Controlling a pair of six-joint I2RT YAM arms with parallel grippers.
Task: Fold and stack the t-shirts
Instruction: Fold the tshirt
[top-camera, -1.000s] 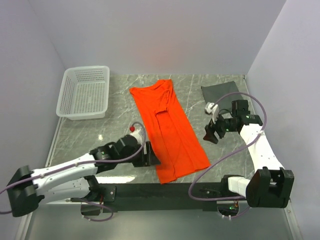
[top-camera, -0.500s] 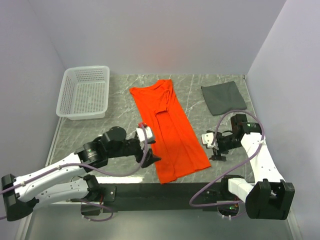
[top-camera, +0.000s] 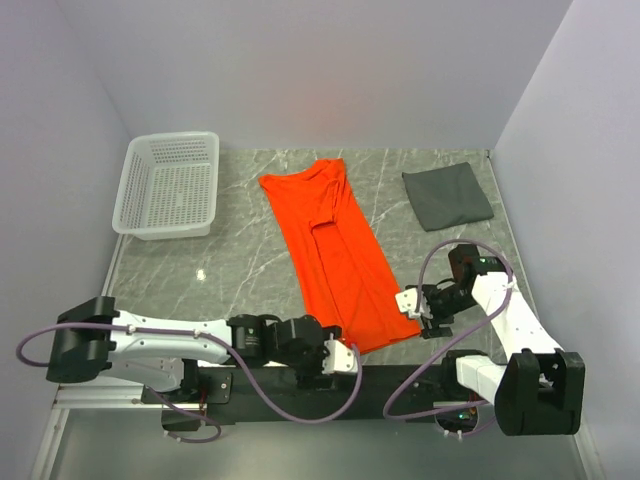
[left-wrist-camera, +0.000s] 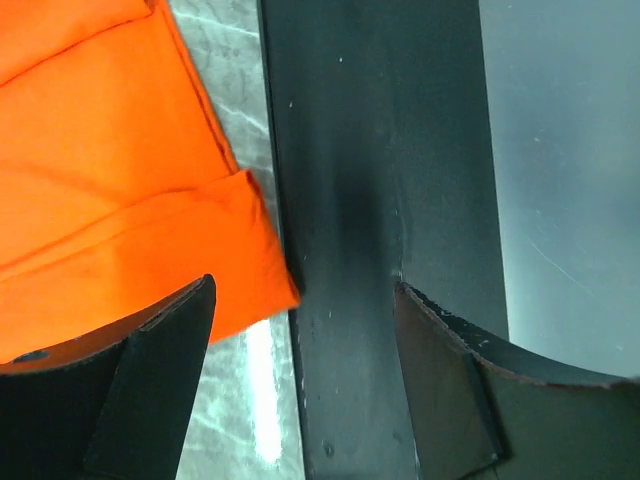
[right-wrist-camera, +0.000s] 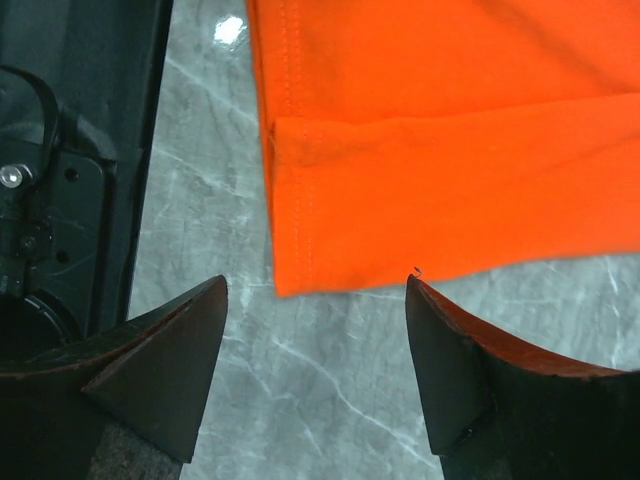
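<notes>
While orange t-shirt (top-camera: 340, 262) lies flat, basket (top-camera: 165, 229) apart

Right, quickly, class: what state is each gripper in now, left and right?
Left gripper: open, holding nothing, at a hem corner of the orange shirt.
Right gripper: open, holding nothing, at the shirt's other hem corner.

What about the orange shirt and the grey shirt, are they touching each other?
Apart. The top view shows a strip of bare marble table between the orange shirt and the grey shirt.
</notes>
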